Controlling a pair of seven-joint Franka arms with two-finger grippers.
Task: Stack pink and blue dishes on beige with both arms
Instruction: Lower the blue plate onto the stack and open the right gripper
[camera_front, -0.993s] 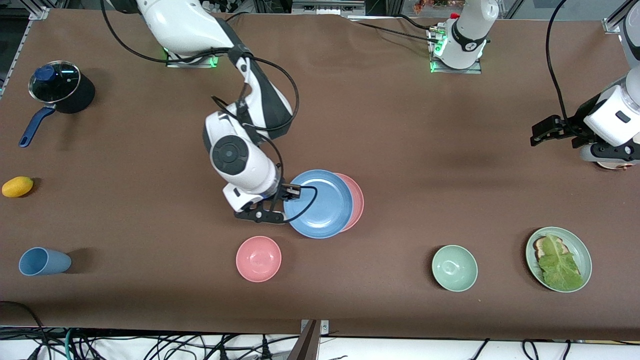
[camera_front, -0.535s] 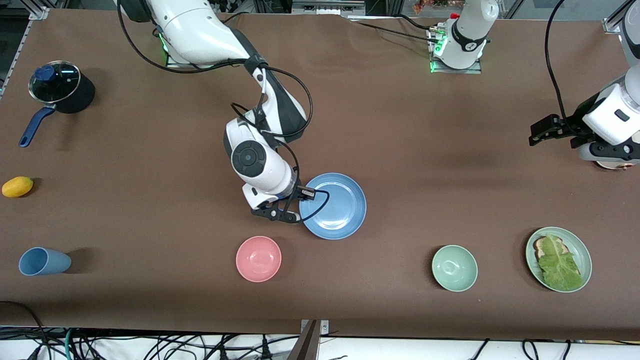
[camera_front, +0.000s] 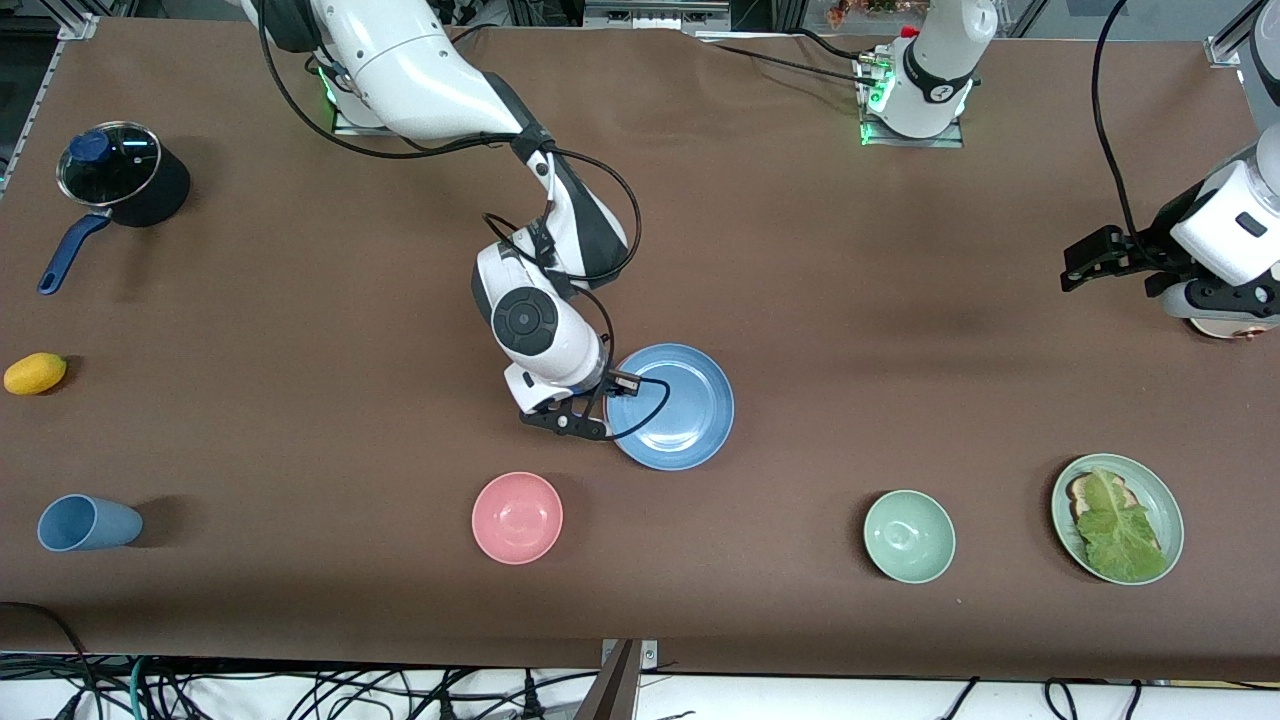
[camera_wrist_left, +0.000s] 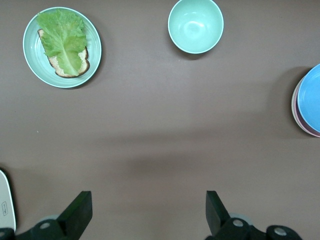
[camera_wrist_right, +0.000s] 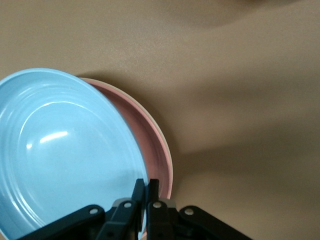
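On the brown table (camera_front: 800, 250), the right gripper (camera_front: 612, 396) pinches the blue plate's (camera_front: 680, 405) nine-o'clock rim over pink plate (camera_wrist_right: 150, 145) and apparently beige plate (camera_wrist_right: 166, 145), unreleased; left gripper (camera_wrist_left: 145, 212) waits agape.

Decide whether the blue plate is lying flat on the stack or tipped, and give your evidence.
Tipped. In the right wrist view the blue plate, pinched at its rim by the right gripper, slants above the pink plate and the beige plate.

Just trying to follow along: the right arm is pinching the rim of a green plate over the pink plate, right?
Not quite: the plate in the right end effector is the blue plate, not green. The right wrist view shows it pinched by its rim over the pink plate, as you said.
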